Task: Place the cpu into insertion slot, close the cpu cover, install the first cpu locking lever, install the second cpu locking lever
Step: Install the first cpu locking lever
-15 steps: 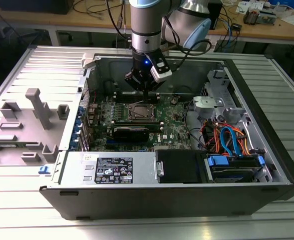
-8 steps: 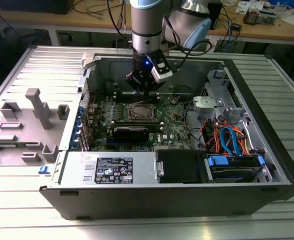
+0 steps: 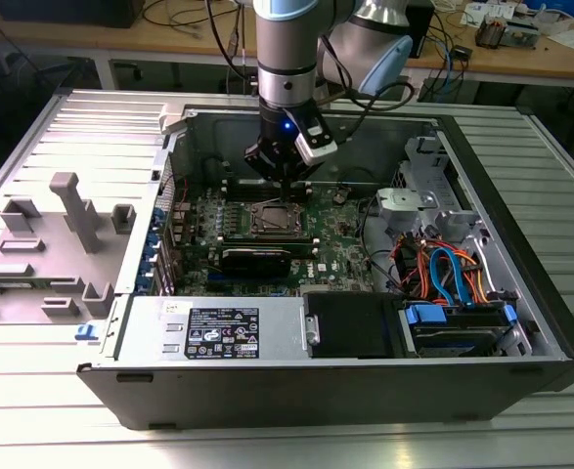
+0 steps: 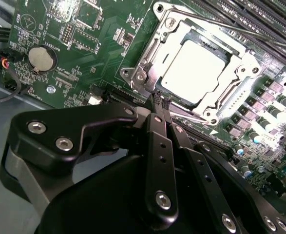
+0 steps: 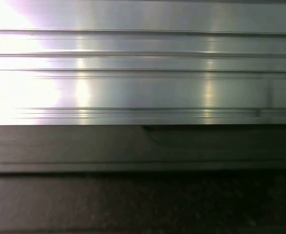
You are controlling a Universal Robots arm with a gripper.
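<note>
Ribbed aluminium bench point(image 3: 287, 445) before a wooden desk point(image 3: 120, 44). From the exterior view's left: detached side panel point(image 3: 101, 127) laid flat just beside the case point(image 3: 365, 396) and carrying grey plastic fixtures point(image 3: 69, 200). Case resting on its side, open upward, presumably to turn the board point(image 3: 350, 239) toward the arm point(image 3: 287, 49) for work from straight above. Toward the exterior view's right, blue and orange cables point(image 3: 448, 274) bundled in the drive bay, well apart from the work.

Middle of board, second wrist view: cpu point(image 4: 194, 68) seated flat in the slot point(image 4: 181, 100), pale metal top showing through the window of the cover point(image 4: 244, 59). Cover lying down over the chip's margins, apparently closed, judged so placed to press the chip evenly into its seat. Coin cell point(image 4: 42, 57) well clear on the board. Memory slots point(image 4: 259, 19) along the socket's far side.

Gripper point(image 4: 161, 101) hanging upright over the socket, fingers drawn together into one narrow point: clenched, with nothing visibly held. Possible thin part pinched between the tips: ruled out. Narrow closed tip judged suited to the crowded edge of the socket. Relation to gripper: cpu just beyond the fingertips, with the tips at the socket's rim, just beside the cover's edge and not over the chip's face. Contact with the rim uncertain.
</note>
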